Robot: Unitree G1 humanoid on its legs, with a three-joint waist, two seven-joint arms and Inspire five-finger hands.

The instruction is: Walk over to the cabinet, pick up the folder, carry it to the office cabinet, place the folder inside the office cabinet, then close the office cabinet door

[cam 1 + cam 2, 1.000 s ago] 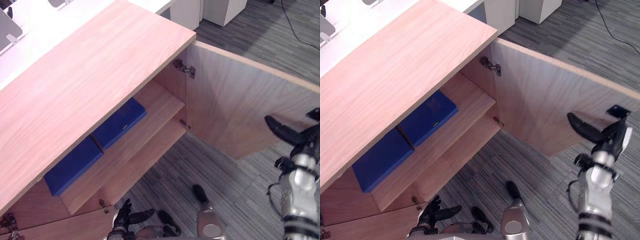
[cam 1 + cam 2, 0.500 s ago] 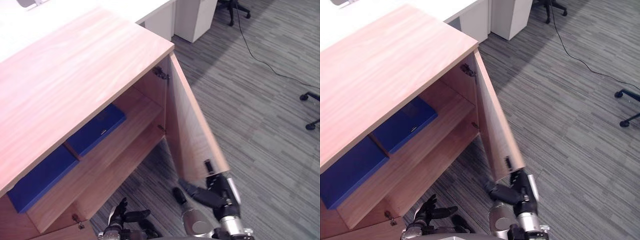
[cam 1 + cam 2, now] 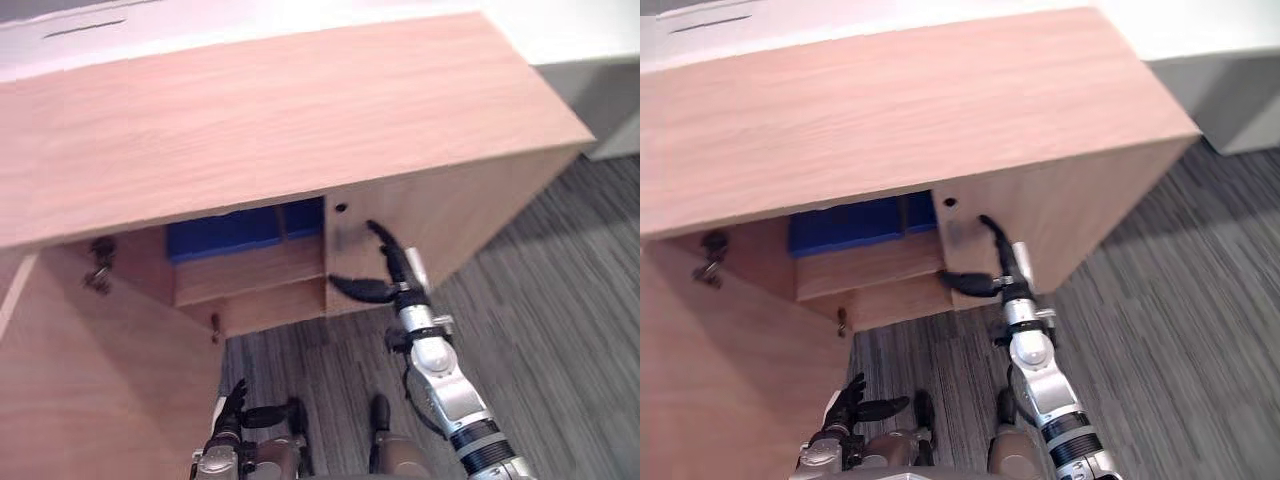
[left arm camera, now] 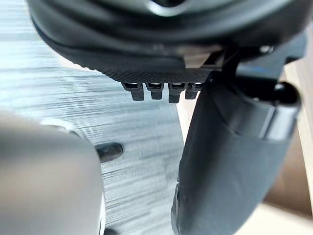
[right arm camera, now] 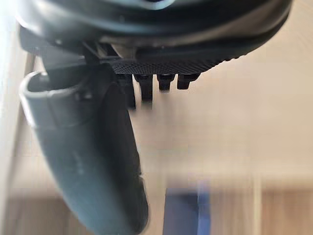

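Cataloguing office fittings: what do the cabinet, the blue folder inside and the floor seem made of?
Cabinet: matte light board with wood grain, probably laminate or veneer. Blue folder: plain, smooth-looking, perhaps plastic or card; unclear. Floor: grey streaked carpet, apparently.

Stereo over cabinet [image 3: 300, 110]; wrists seemingly close

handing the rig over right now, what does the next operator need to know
Right hand: open, straight fingers against the right-side wooden door, which looks shut or nearly so.
Left hand: open, idle, in the air beside the legs.
Blue folder: lying on a shelf inside the light-wood office cabinet.
Done: folder placed inside.
Left: check the right door is fully shut; the left-side door stands wide open and needs closing.
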